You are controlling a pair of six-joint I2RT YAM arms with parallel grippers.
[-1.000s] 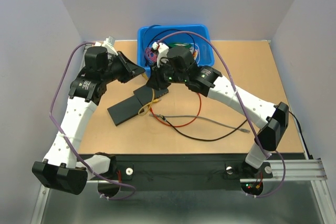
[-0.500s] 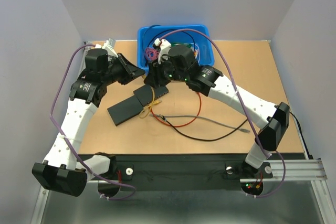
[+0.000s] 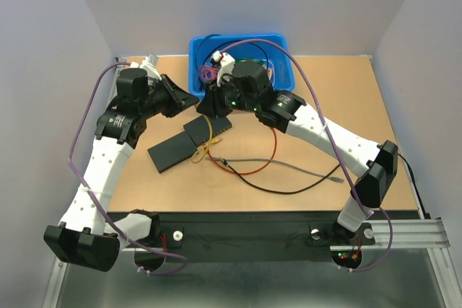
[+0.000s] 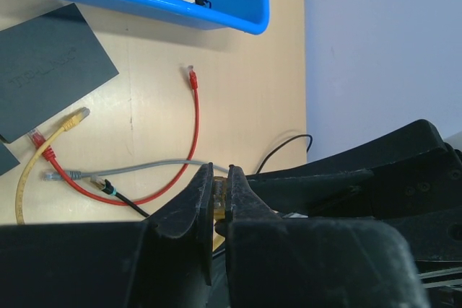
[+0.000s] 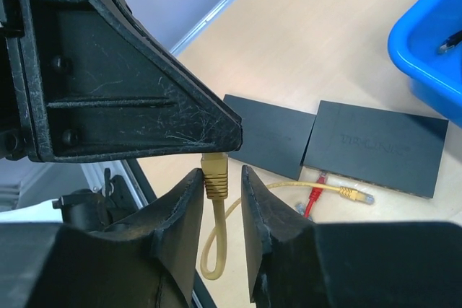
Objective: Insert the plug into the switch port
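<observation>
Although the left claw [image 4: 221, 171] is clamped on the yellow plug [image 5: 215, 177] aloft, with the right claw [image 5: 220, 171] jaws slightly apart around it, the switch [image 5: 375, 146] lies on the surface [image 3: 346, 106] below, so insertion is judged not yet done.

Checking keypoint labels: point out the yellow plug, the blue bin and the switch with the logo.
yellow plug [image 5: 215, 176]: right wrist view, connector body.
blue bin [image 5: 426, 48]: right wrist view, outer wall.
switch with the logo [image 5: 375, 142]: right wrist view, top face.
</observation>
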